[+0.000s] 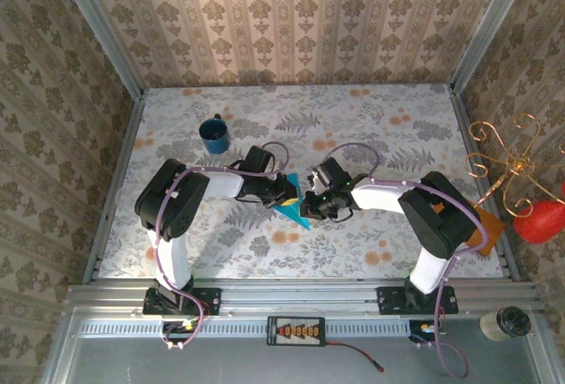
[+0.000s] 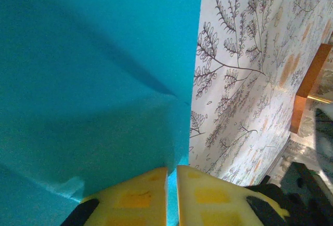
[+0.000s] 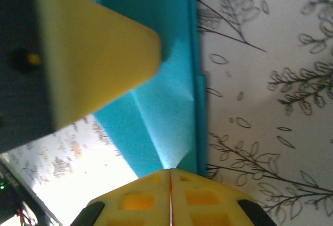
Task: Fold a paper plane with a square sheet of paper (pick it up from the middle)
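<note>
The square sheet of paper (image 1: 292, 208), bright turquoise and folded into a creased, pointed shape, lies at the table's middle between both grippers. My left gripper (image 1: 284, 192) comes at it from the left. In the left wrist view the paper (image 2: 99, 80) covers the left half, and my left gripper (image 2: 172, 184) is slightly open over its edge, with a thin strip of paper showing between the yellow pads. My right gripper (image 1: 311, 200) meets it from the right. In the right wrist view the right gripper (image 3: 169, 176) is shut on a tapering fold of the paper (image 3: 166, 117). The left gripper's yellow finger (image 3: 93, 54) presses nearby.
A dark blue mug (image 1: 214, 134) stands at the back left of the floral tablecloth. An orange-brown board (image 1: 487, 228) lies at the right edge, and it is also in the left wrist view (image 2: 311, 80). A gold wire stand (image 1: 499, 159) and a red object (image 1: 540, 221) sit by the right wall.
</note>
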{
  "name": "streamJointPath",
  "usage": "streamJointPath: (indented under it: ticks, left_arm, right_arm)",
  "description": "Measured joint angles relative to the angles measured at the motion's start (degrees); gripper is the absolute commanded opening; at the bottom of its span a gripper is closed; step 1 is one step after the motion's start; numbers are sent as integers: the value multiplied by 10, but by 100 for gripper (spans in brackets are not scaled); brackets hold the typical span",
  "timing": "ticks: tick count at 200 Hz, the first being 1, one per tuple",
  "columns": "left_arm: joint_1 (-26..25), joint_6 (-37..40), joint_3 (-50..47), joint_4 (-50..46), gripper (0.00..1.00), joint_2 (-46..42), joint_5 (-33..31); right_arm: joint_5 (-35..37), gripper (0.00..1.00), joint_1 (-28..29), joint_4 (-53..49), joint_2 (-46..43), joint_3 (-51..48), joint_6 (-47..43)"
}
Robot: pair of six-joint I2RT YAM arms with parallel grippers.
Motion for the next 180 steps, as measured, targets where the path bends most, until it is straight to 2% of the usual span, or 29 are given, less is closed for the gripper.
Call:
streamJointPath:
  ticks: [113, 180]
  left_arm:
    - [6, 54, 3, -16, 15, -25, -26]
    - [-26, 82, 3, -24, 13, -22, -38]
  right_arm:
    - [6, 7, -2, 17, -1, -17, -24]
    - [5, 7, -2, 13, 1, -14, -24]
